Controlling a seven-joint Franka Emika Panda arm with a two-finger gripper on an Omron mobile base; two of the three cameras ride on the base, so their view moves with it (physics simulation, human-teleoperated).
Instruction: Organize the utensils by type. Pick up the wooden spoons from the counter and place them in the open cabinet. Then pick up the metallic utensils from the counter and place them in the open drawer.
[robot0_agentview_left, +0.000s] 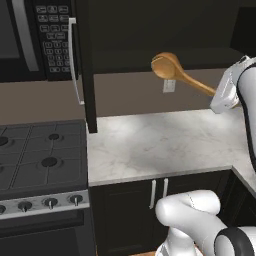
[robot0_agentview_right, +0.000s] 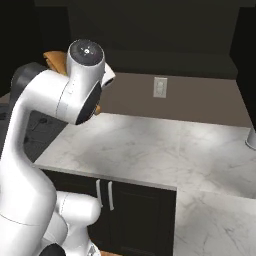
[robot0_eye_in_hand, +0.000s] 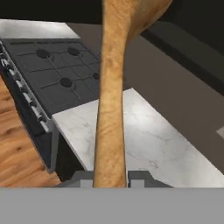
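Note:
My gripper (robot0_agentview_left: 218, 96) is shut on the handle of a long tan wooden spoon (robot0_agentview_left: 175, 71) and holds it high above the counter (robot0_agentview_left: 160, 145). The spoon's round bowl points up and left, at the dark opening of the open cabinet (robot0_agentview_left: 160, 30). In the hand view the handle (robot0_eye_in_hand: 109, 109) runs straight up from between my fingertips (robot0_eye_in_hand: 81, 179), over the counter (robot0_eye_in_hand: 144, 140). In the right base view my arm hides most of the spoon (robot0_agentview_right: 52, 59). The metallic utensils and the open drawer are out of view.
The cabinet's open black door (robot0_agentview_left: 87, 65) with its silver bar handle hangs left of the spoon. A gas stove (robot0_agentview_left: 40, 155) and a microwave (robot0_agentview_left: 30, 35) lie further left. A wall outlet (robot0_agentview_left: 169, 85) sits on the backsplash. A grey object (robot0_agentview_right: 252, 137) stands at the counter's right edge.

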